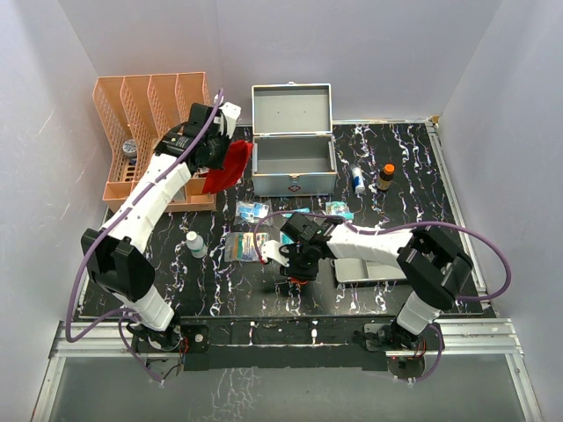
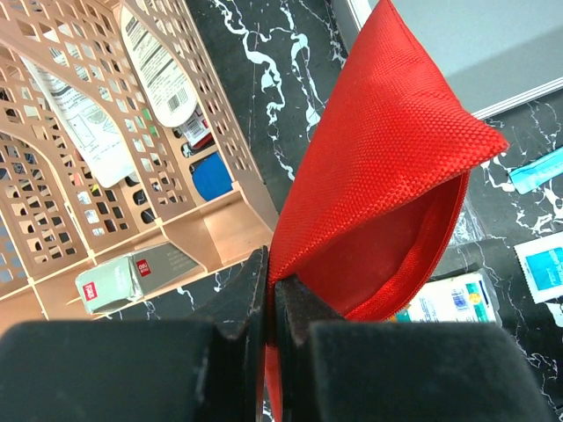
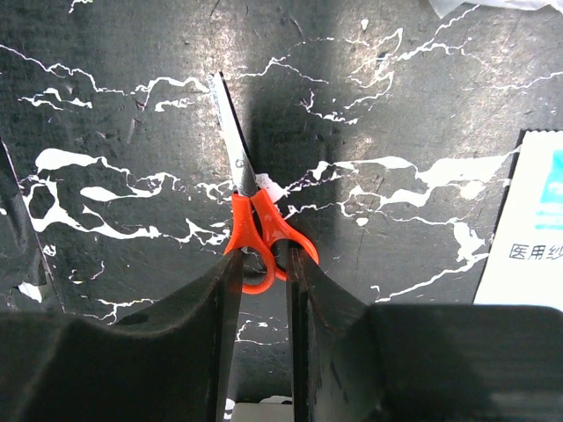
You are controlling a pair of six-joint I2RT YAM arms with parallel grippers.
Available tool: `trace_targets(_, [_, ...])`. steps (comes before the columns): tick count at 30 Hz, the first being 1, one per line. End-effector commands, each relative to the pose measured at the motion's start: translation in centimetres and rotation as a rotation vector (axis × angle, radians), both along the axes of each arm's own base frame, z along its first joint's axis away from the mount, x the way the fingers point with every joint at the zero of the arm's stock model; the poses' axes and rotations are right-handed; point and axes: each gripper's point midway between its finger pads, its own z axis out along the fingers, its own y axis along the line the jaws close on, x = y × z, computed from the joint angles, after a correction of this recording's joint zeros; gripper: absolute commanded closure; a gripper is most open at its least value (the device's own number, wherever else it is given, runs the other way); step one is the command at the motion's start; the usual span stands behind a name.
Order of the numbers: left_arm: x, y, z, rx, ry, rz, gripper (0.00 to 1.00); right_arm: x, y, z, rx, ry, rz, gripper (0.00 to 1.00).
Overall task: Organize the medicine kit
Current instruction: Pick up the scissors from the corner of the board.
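Observation:
The medicine kit [image 1: 294,183], a silver-grey metal case, stands open at the back middle with its lid raised. My left gripper [image 1: 214,151] [image 2: 271,281] is shut on an edge of the red pouch [image 1: 227,167] [image 2: 378,176], which hangs unzipped above the table between the rack and the case. At the front middle my right gripper [image 1: 295,264] [image 3: 264,264] reaches down to the black marbled table, its fingers part open around the orange handles of a small pair of scissors [image 1: 299,278] [image 3: 255,229]. The blades are closed and point away from the wrist.
An orange slotted file rack [image 1: 149,132] [image 2: 106,132] holding boxes and tubes stands at the back left. A white bottle [image 1: 195,243], several sachets [image 1: 251,211] and a packet [image 1: 244,248] lie mid-table. A brown bottle [image 1: 385,177] and a small tube [image 1: 357,179] stand right of the case. A grey tray [image 1: 369,268] lies under the right arm.

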Motion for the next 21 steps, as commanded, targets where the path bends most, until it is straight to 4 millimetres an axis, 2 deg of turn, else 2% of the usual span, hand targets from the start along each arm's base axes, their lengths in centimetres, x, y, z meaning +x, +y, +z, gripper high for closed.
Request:
trace_targets(1, [-0.8, 0.4, 2.6, -0.051, -0.063, 0.003, 1.0, 0.2, -0.9, -2.0, -0.038, -0.018, 0.005, 0.72])
trace_targets(6, [-0.8, 0.4, 2.4, -0.062, -0.061, -0.002, 1.0, -0.2, -2.0, -2.5, -0.069, -0.019, 0.008, 0.7])
trace_targets(14, [-0.6, 0.3, 2.2, -0.068, -0.063, -0.013, 1.0, -0.2, -2.6, -3.2, -0.105, -0.02, 0.006, 0.77])
trace_targets(18, [-0.5, 0.2, 2.1, -0.071, -0.063, -0.019, 1.0, -0.3, -2.8, -3.5, -0.116, -0.015, 0.013, 0.85])
trace_targets(21, [-0.5, 0.2, 2.1, -0.073, -0.061, -0.022, 1.0, -0.9, -3.0, -4.0, -0.133, -0.006, 0.025, 0.82])
